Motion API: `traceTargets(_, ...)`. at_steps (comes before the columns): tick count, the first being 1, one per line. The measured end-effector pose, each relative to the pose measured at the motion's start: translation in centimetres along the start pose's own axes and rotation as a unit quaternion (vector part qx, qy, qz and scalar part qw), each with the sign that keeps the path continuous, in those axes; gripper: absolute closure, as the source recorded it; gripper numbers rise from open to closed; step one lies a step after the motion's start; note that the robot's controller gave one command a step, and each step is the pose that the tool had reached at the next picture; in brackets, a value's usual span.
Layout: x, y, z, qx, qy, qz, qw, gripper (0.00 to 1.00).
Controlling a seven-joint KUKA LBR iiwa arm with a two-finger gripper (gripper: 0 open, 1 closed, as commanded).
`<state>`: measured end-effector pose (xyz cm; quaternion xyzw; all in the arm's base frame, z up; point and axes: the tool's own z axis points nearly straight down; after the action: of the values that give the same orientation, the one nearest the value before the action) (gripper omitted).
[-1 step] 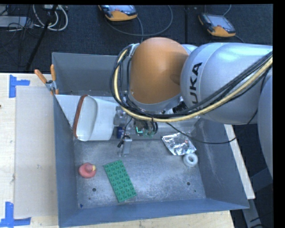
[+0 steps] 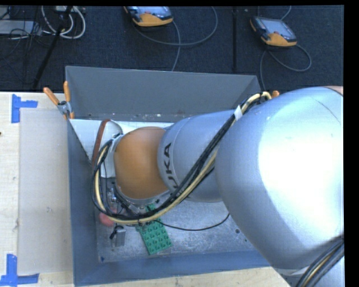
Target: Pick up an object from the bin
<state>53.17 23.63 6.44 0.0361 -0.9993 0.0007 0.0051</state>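
Here the gripper (image 2: 118, 235) hangs beside a green studded plate (image 2: 155, 237); cables (image 2: 134, 220) mask its opening.

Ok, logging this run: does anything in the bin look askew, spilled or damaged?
Nothing stands out. A green studded plastic plate lies flat on the grey metal bin's floor, partly under the arm; no spill or damage shows.

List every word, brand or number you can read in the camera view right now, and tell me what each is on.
"KUKA": on the silver arm, running sideways next to its orange cover, partly crossed by cables.
Left handheld unit and right handheld unit beyond the bin: any markings are too small to read.
Green studded plate on the bin floor: no readable text.
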Motion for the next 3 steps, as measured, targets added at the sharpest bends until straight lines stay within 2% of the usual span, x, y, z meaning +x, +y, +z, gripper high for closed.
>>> traceTargets(1,1.9,1.2,-3.5,-0.001,-0.004,0.094,0.9955,0.0)
traceTargets(2,0.2,-0.8,-4.1,-0.001,-0.0048,0.199,0.9801,0.0)
traceTargets(3,1.3,0.2,-0.3,0.0,-0.0021,0.294,0.9558,0.0)
